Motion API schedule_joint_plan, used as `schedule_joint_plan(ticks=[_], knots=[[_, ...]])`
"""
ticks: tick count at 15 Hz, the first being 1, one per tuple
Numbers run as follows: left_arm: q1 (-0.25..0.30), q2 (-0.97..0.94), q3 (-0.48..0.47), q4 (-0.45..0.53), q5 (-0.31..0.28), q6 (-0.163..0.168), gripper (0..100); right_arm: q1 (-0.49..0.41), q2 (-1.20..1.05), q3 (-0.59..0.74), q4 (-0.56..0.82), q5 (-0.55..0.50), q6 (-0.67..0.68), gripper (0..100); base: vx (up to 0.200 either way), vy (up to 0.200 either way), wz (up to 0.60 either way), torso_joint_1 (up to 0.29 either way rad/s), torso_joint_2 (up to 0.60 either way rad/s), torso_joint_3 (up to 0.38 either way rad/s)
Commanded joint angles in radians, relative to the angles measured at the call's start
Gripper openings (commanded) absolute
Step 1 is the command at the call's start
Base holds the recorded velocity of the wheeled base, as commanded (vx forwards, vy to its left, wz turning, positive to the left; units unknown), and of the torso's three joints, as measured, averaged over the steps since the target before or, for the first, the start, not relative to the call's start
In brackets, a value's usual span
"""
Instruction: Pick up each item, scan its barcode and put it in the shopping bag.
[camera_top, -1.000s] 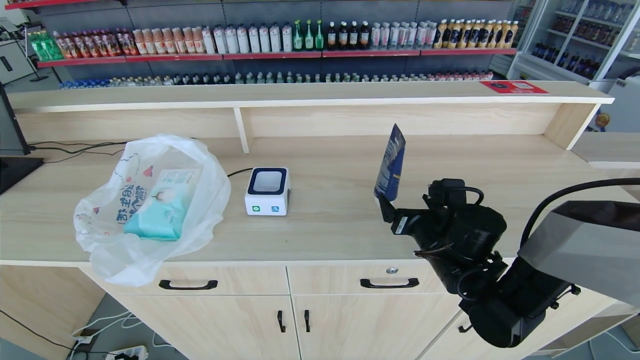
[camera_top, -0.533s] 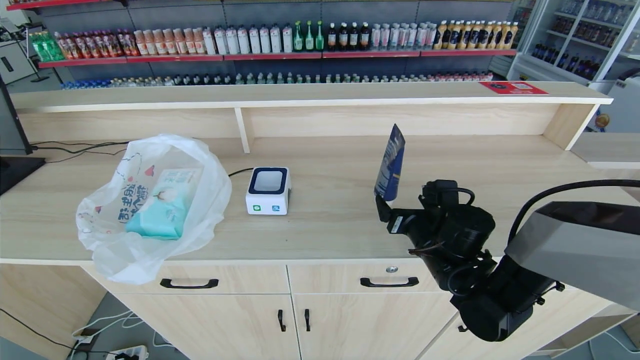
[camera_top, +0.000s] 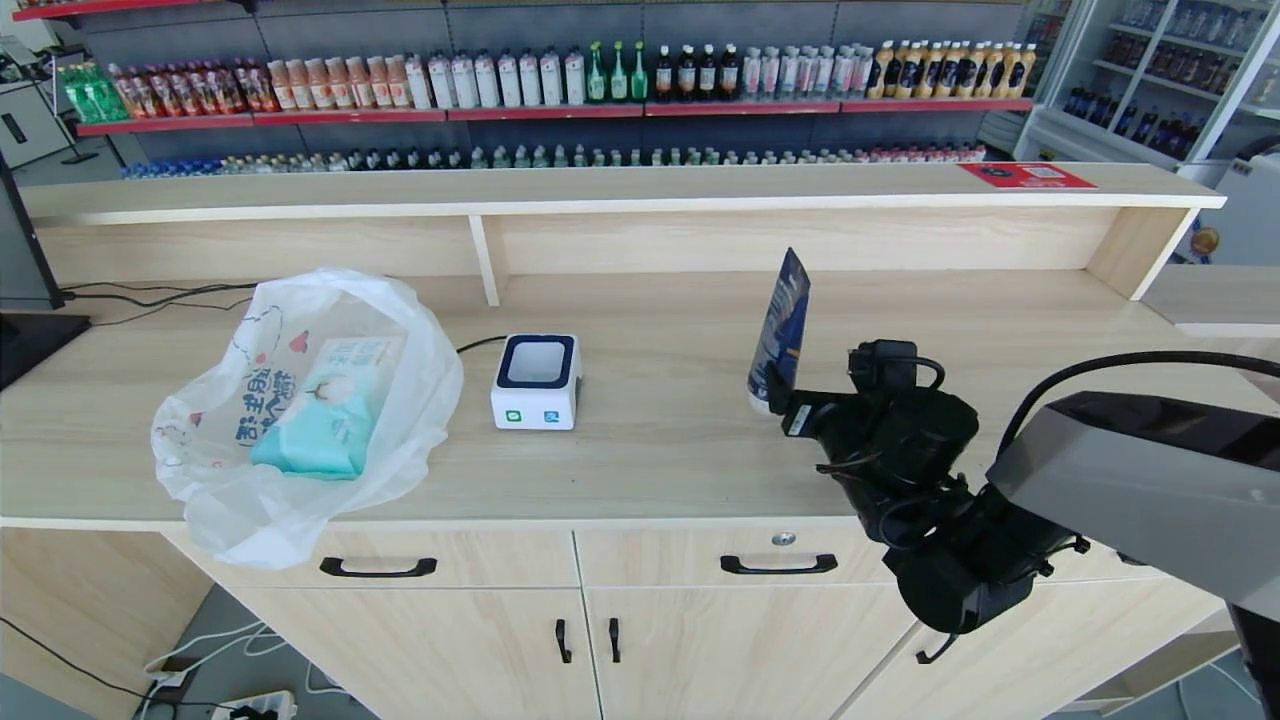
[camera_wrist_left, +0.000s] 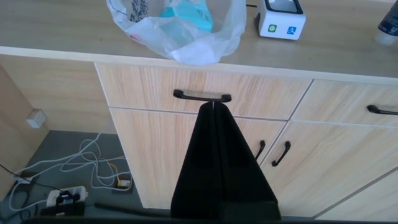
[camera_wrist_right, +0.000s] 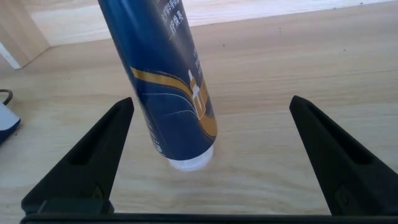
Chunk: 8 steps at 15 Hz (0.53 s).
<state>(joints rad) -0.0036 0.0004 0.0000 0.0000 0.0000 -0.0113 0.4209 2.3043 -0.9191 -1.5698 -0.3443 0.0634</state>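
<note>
From the right wrist the tube (camera_wrist_right: 168, 81) runs off the top edge, so its upper end is lost, and the scanner (camera_wrist_right: 6, 119) is only a corner at the side. From the head, the right gripper (camera_top: 775, 390) partly covers the tube's foot. The pack (camera_top: 325, 415) in the bag (camera_top: 240, 520) is in plain view. From the left wrist, the bag's top and most of the tube are cut off.

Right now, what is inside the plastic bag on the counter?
Inside the bag lies one teal soft pack, seen through the open mouth. Anything under that pack is covered, so I cannot tell.
</note>
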Motion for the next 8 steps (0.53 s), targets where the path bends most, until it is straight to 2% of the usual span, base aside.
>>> schedule_joint_plan(ticks=[1, 8], knots=[[0.001, 0.0, 0.0, 0.0, 0.0, 0.001, 0, 0.01, 0.02, -0.017, -0.001, 0.004, 0.001, 100, 0.0, 0.0, 0.0, 0.0, 0.0, 0.0], [0.001, 0.0, 0.0, 0.0, 0.0, 0.001, 0, 0.013, 0.08, -0.073, -0.001, 0.056, 0.001, 100, 0.0, 0.0, 0.0, 0.0, 0.0, 0.0]])
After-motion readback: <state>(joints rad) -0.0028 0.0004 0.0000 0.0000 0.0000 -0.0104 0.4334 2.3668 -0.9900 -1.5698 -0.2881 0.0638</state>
